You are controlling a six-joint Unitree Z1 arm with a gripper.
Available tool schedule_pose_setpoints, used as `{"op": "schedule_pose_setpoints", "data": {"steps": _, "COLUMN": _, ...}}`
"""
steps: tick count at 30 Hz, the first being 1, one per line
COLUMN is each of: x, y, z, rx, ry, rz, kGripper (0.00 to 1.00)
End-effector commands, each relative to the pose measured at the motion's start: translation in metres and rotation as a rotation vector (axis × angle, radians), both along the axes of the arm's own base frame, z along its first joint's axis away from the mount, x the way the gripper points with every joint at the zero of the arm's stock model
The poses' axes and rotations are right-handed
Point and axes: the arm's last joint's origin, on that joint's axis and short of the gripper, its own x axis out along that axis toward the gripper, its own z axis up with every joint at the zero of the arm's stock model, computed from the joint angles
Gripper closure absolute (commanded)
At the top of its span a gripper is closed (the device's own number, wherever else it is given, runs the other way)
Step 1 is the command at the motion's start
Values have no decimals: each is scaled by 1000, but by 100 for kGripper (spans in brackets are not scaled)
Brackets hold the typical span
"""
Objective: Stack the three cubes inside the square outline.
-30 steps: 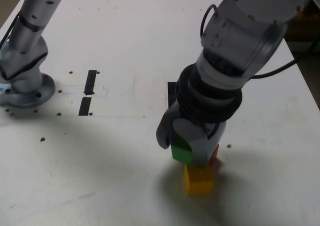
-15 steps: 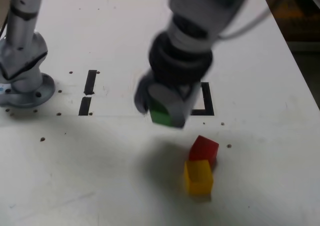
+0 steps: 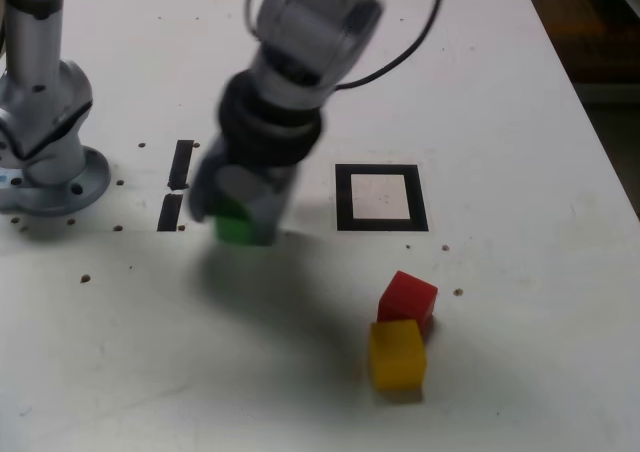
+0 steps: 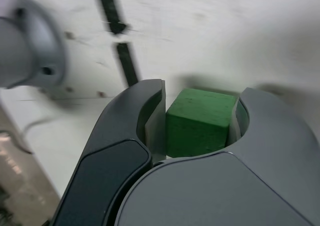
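Exterior view footage showed the pincer (image 3: 238, 212) clamped on the green cube (image 3: 236, 227), which was held above the white worktop (image 3: 520, 132) with a soft shadow cast beneath it. The held cube was seen between the two short black strips (image 3: 176, 184) at the exterior view's left and the square outline (image 3: 381, 197) at the exterior view's right, apart from both. The square outline, a thick black border around a pale centre, was left unoccupied. Nearer the camera, the red cube (image 3: 407, 297) and the yellow cube (image 3: 397, 353) were found resting on the worktop, touching each other, with the red one tilted and set just behind the yellow one; both lay outside the outline, near its lower right corner as the exterior view showed it. The arm's round grey base (image 3: 50, 167) was mounted at the exterior view's left edge, beside the strips. Small dark holes were scattered over the worktop surface. From the wrist view, the green cube (image 4: 200, 122) was shown squeezed between the two grey jaws of the pincer (image 4: 199, 123), its top face and one side exposed, with the two black strips (image 4: 117, 36) and the base (image 4: 30, 48) blurred on the worktop beyond.
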Motion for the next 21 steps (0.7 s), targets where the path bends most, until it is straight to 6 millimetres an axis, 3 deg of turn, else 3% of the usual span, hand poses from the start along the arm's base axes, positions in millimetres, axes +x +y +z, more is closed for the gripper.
{"op": "schedule_pose_setpoints", "data": {"steps": 1, "x": 1, "y": 1, "z": 0, "rx": -3, "ry": 0, "rz": 9, "kGripper": 69}}
{"op": "schedule_pose_setpoints", "data": {"steps": 10, "x": -2, "y": 5, "z": -5, "rx": -3, "ry": 12, "rz": 30, "kGripper": 65}}
{"op": "schedule_pose_setpoints", "data": {"steps": 13, "x": -1, "y": 5, "z": -5, "rx": -3, "ry": 8, "rz": 33, "kGripper": 52}}
{"op": "schedule_pose_setpoints", "data": {"steps": 17, "x": 0, "y": 5, "z": -5, "rx": -10, "ry": -10, "rz": 35, "kGripper": 23}}
{"op": "schedule_pose_setpoints", "data": {"steps": 21, "x": 1, "y": 4, "z": -3, "rx": -14, "ry": -25, "rz": 40, "kGripper": 12}}
